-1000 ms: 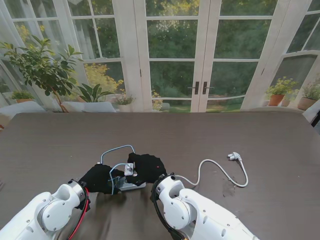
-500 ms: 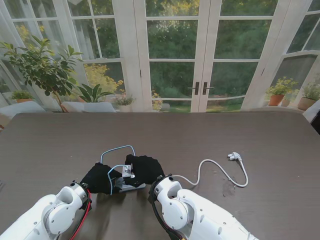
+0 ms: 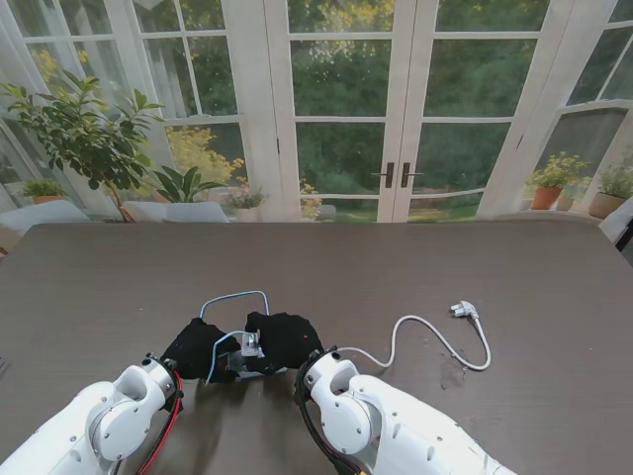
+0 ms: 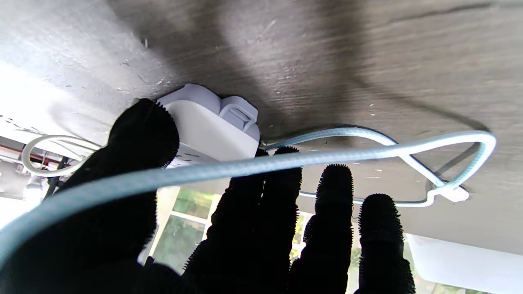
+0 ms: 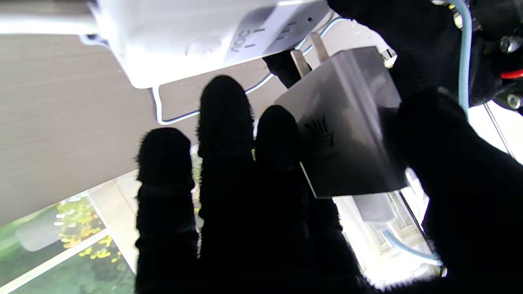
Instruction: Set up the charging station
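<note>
**Charger at the strip's sockets**

The right hand grips the grey charger between thumb and fingers, its two prongs just beside the socket face of the white power strip — not yet seated. The left hand has thumb and fingers closed on the strip, which sits on the dark table between both hands. A pale-blue cable loops beside it — the strip's white cord trails right, its plug lying loose.
</note>
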Action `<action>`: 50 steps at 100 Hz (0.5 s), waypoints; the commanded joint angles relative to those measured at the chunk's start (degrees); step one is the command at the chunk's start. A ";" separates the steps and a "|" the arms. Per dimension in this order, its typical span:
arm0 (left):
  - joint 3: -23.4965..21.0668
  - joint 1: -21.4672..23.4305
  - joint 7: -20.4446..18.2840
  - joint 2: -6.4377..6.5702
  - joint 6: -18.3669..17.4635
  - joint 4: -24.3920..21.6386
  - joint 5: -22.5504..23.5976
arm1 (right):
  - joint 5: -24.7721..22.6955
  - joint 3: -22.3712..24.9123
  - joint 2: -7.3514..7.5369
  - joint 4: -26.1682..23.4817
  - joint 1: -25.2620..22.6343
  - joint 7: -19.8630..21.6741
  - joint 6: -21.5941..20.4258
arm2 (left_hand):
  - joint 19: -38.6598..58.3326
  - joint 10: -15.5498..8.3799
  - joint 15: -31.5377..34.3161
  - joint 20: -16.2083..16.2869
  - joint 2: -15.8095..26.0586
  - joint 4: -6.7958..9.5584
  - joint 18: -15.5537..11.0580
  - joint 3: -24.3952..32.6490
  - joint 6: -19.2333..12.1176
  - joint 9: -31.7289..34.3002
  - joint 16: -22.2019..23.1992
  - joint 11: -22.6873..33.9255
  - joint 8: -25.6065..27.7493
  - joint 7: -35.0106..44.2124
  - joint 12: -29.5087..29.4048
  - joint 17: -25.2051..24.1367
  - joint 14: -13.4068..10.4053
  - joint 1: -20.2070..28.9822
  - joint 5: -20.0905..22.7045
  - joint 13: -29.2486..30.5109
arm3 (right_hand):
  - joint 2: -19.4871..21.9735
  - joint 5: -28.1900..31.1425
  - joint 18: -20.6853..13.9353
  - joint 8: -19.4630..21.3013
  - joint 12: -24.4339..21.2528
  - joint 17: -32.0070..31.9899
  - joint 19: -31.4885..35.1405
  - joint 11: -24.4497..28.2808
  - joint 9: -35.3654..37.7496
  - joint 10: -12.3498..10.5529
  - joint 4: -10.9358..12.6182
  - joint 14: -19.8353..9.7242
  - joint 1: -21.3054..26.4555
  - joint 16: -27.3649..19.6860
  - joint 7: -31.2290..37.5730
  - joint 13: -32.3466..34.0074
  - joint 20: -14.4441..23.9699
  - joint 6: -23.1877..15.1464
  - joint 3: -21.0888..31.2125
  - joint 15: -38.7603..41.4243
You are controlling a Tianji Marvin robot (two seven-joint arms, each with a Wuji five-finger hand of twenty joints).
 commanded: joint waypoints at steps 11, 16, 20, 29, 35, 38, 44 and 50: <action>0.32 0.62 -2.10 0.02 -0.03 0.85 0.04 | -0.96 -1.20 -0.79 2.32 1.02 -0.15 -1.22 | 3.00 -1.91 1.82 -0.90 3.22 1.63 1.20 3.55 -6.77 3.36 1.38 1.74 0.46 16.55 7.13 -0.40 -0.55 12.36 6.98 1.07 | 7.44 8.14 1.24 7.19 -1.53 -2.43 -0.89 -4.11 -1.50 -5.56 2.95 -0.09 4.90 -0.97 14.15 -1.69 -1.29 -25.38 8.64 -2.73; 0.36 0.59 -2.18 0.01 -0.01 0.87 -0.13 | -0.89 -1.41 -0.97 2.80 1.20 -0.28 -1.31 | 3.26 -1.77 2.23 -0.85 3.70 1.65 1.07 3.52 -6.73 3.46 1.62 1.48 0.76 17.17 8.32 -0.37 -0.63 12.46 6.94 1.11 | 7.35 8.11 0.93 7.23 -1.53 -2.47 -0.76 -4.17 -1.56 -5.54 2.97 -0.15 4.96 -0.96 14.18 -1.65 -1.27 -25.38 8.71 -2.78; 0.36 0.57 -2.48 0.03 0.02 0.80 -0.23 | -0.80 -1.56 -1.14 3.24 1.34 -0.48 -1.51 | 3.32 -1.62 2.43 -0.85 3.99 1.63 1.07 3.42 -6.75 3.51 1.73 1.30 0.78 17.29 8.63 -0.40 -0.56 12.34 6.86 1.28 | 7.26 8.11 0.78 7.22 -1.51 -2.37 -0.45 -4.21 -1.59 -5.54 2.97 0.00 5.03 -0.91 14.17 -1.61 -1.17 -25.40 8.76 -2.76; 0.38 0.55 -2.88 0.07 -0.01 0.72 -0.38 | -1.41 -2.24 -1.62 4.83 2.03 -1.74 -2.30 | 3.39 -1.64 2.70 -0.85 4.14 1.62 1.10 3.32 -6.86 3.65 1.87 1.16 0.85 17.46 8.78 -0.39 -0.63 12.19 6.94 1.50 | 7.12 8.08 -0.06 7.25 -1.38 -2.06 0.70 -4.20 -1.64 -6.13 2.89 -0.62 4.59 -0.60 14.18 -1.42 -0.91 -26.32 9.05 -2.29; 0.35 0.57 -3.24 0.09 0.04 0.62 -0.50 | -1.58 -2.53 -1.91 5.59 2.36 -2.32 -2.65 | 3.28 -1.58 2.79 -0.92 4.36 1.62 1.10 3.26 -6.83 3.81 1.94 1.16 0.86 17.48 8.94 -0.60 -0.53 12.23 6.84 1.49 | 7.04 8.08 -0.29 7.27 -1.30 -1.77 1.35 -4.14 -1.63 -6.31 2.85 -0.63 4.52 -0.42 14.27 -1.23 -0.75 -26.48 9.22 -1.93; 0.36 0.55 -3.27 0.09 0.06 0.64 -0.55 | -1.60 -2.64 -2.06 5.95 2.50 -2.59 -2.79 | 3.30 -1.55 2.88 -0.93 4.35 1.64 1.11 3.23 -6.76 3.93 1.99 1.22 0.87 17.47 9.06 -0.55 -0.55 12.31 6.80 1.59 | 6.98 8.05 -0.42 7.23 -1.28 -1.65 1.67 -4.13 -1.63 -6.35 2.83 -0.71 4.50 -0.33 14.28 -1.11 -0.67 -26.54 9.31 -1.74; 0.36 0.56 -3.47 0.08 0.13 0.57 -0.72 | -1.59 -2.79 -2.31 6.54 2.71 -3.03 -3.08 | 3.32 -1.46 3.05 -0.94 4.57 1.64 1.00 3.15 -6.73 4.20 2.09 1.41 0.95 17.57 9.41 -0.56 -0.62 12.29 6.87 1.69 | 6.88 8.11 -0.54 7.22 -1.23 -1.39 2.27 -4.06 -1.63 -6.39 2.80 -0.77 4.47 -0.14 14.37 -0.88 -0.51 -26.65 9.42 -1.29; 0.40 0.51 -3.55 0.08 0.11 0.61 -0.82 | -1.54 -2.93 -2.45 6.98 2.94 -3.15 -3.26 | 3.35 -1.48 3.24 -0.95 4.69 1.70 0.92 3.15 -6.78 4.27 2.21 1.57 1.08 17.70 9.94 -0.59 -0.80 12.38 6.91 1.73 | 6.92 8.02 -0.65 7.16 -1.22 -1.42 2.63 -4.03 -1.73 -6.36 2.76 -0.73 4.42 0.00 14.37 -0.84 -0.43 -26.68 9.48 -0.97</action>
